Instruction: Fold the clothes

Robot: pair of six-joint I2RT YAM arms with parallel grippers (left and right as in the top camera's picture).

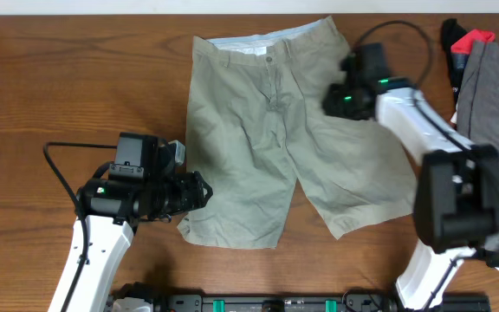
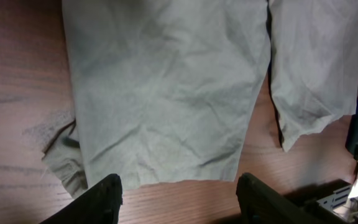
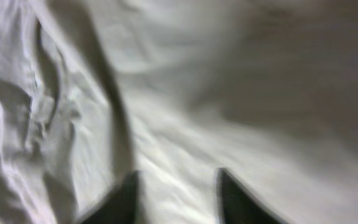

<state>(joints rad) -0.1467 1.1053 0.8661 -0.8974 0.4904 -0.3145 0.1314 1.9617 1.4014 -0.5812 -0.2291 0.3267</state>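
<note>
The khaki shorts [image 1: 267, 130] lie flat on the table, waistband at the far edge with the pale blue lining showing. My left gripper [image 1: 204, 192] is open, raised beside the left leg's hem; in the left wrist view [image 2: 179, 193] bare wood lies between its fingers and the hem [image 2: 166, 124] is just ahead. My right gripper [image 1: 334, 95] is over the shorts' right hip; the blurred right wrist view shows its fingers [image 3: 178, 196] open with khaki cloth [image 3: 185, 93] under them.
A darker grey garment [image 1: 496, 113] and a black and red cloth [image 1: 466, 43] lie at the right edge. A black rail [image 1: 275, 303] runs along the near table edge. A small folded corner of the hem [image 2: 64, 165] sticks out left.
</note>
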